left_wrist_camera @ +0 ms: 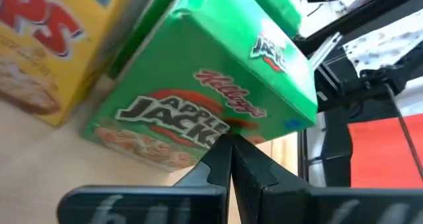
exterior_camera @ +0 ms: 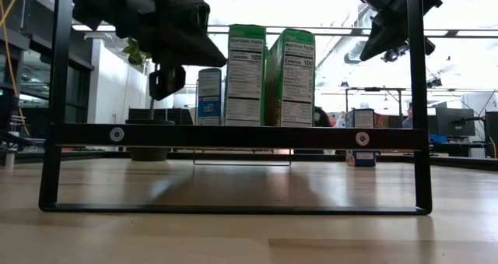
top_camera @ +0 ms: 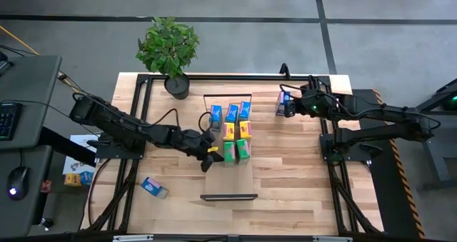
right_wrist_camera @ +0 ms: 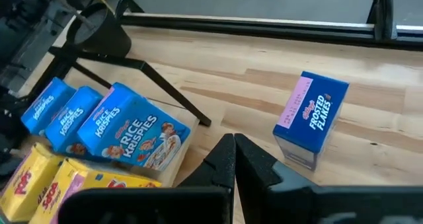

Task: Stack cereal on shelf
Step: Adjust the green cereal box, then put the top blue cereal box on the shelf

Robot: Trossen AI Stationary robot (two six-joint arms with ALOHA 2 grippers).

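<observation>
The shelf [top_camera: 228, 181] runs from far to near across the table's middle; in the low view its near end [exterior_camera: 233, 135] faces me. On it stand several cereal boxes: blue [top_camera: 232, 113], yellow [top_camera: 230, 131] and green [top_camera: 229, 153], the green ones [exterior_camera: 245, 73] nearest. My left gripper [top_camera: 211, 155] is shut, just left of the green Apple Jacks box [left_wrist_camera: 198, 98], pointing at it. My right gripper [top_camera: 288, 108] hangs shut over the far right, above an upright blue Frosted Flakes box [right_wrist_camera: 310, 118] resting on its base on the table. My left gripper's shut fingertips [left_wrist_camera: 221, 151] stand at the lower edge of the green box's printed face [left_wrist_camera: 198, 141], coming level and a little downward from the table's left. Whether they touch the box I cannot tell.
A potted plant [top_camera: 169, 49] stands at the far left corner. One blue box [top_camera: 154, 188] stands upright on the table near the left front. The shelf's black brackets [exterior_camera: 420, 100] rise at both ends. More small boxes [top_camera: 75, 174] lie off the table's left side.
</observation>
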